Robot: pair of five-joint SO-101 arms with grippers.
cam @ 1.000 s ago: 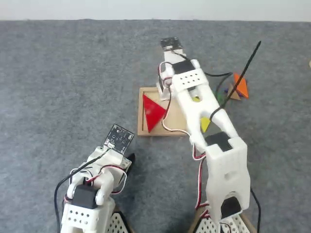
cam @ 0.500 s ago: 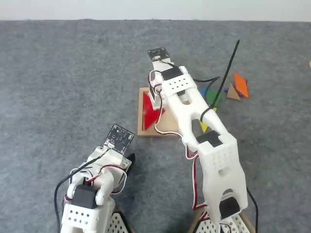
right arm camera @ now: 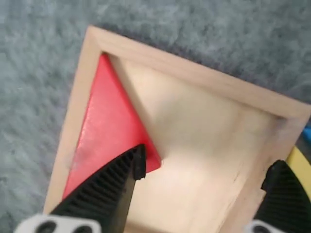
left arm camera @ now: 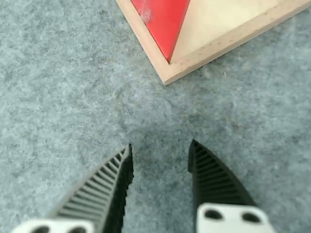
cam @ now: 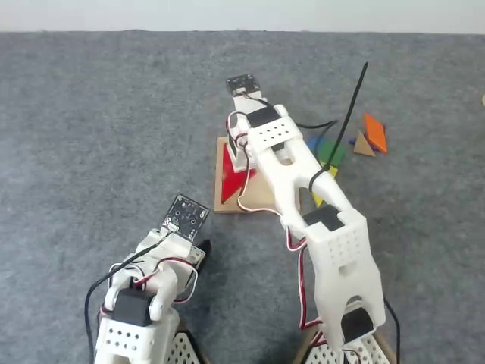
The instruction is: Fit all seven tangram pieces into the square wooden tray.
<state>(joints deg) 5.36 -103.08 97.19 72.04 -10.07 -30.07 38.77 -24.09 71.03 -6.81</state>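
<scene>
The square wooden tray point(cam: 224, 203) lies at mid-table. A large red triangle point(cam: 229, 177) lies flat inside it against the left wall; it also appears in the right wrist view point(right arm camera: 104, 126) and the left wrist view point(left arm camera: 163, 19). My right gripper point(right arm camera: 204, 167) hovers open low over the tray point(right arm camera: 194, 73), one fingertip point(right arm camera: 137, 158) at the red triangle's inner corner, nothing held. My left gripper point(left arm camera: 160, 148) is open over bare carpet just short of the tray's near corner point(left arm camera: 194, 63). Green point(cam: 332, 152), blue point(cam: 312, 142), yellow point(cam: 319, 195), orange point(cam: 375, 133) and brown point(cam: 364, 145) pieces lie right of the tray.
Grey carpet covers the table. The right arm point(cam: 295, 174) stretches across the tray's right side and hides part of it. A black cable point(cam: 350, 114) rises near the loose pieces. Both arm bases stand at the near edge.
The right arm has swung left over the tray and now covers more of the red triangle, uncovering the green and blue pieces on the right. The left arm has not moved.
</scene>
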